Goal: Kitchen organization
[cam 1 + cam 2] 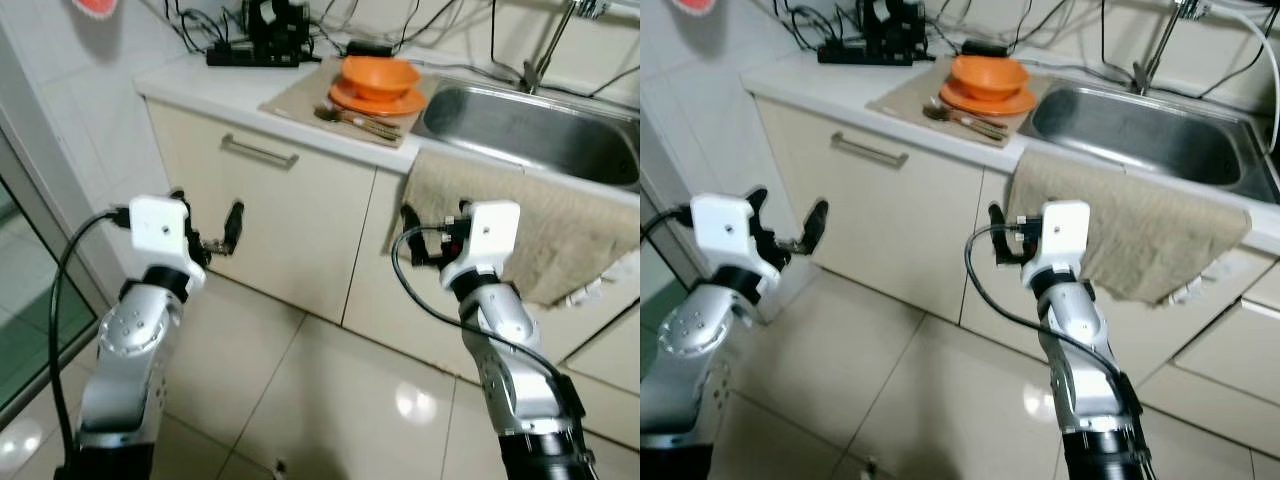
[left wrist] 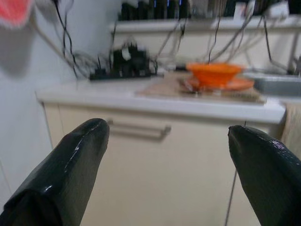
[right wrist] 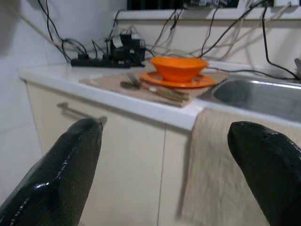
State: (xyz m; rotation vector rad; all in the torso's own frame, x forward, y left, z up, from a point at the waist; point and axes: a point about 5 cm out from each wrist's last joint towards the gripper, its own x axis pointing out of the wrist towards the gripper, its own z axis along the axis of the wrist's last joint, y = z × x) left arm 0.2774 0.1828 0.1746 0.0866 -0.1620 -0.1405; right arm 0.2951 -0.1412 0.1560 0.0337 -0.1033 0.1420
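Observation:
An orange bowl (image 1: 380, 75) sits on an orange plate (image 1: 402, 104) on a tan mat (image 1: 295, 95) on the white counter (image 1: 200, 85). Cutlery (image 1: 350, 118) lies on the mat in front of the plate. My left gripper (image 1: 207, 212) is raised before the cabinet door, below its bar handle (image 1: 258, 152), open and holding nothing. My right gripper (image 1: 432, 228) hovers open and bare at the left edge of a beige towel (image 1: 570, 230) that hangs over the counter's front. Both wrist views look between wide-spread fingers (image 2: 61, 174) (image 3: 66, 174) toward the bowl.
A steel sink (image 1: 530, 125) with a tap lies right of the mat. A black power strip (image 1: 250, 55) and tangled cables run along the back wall. A glass door (image 1: 20, 300) stands at the left. Glossy floor tiles (image 1: 330, 400) spread between my arms.

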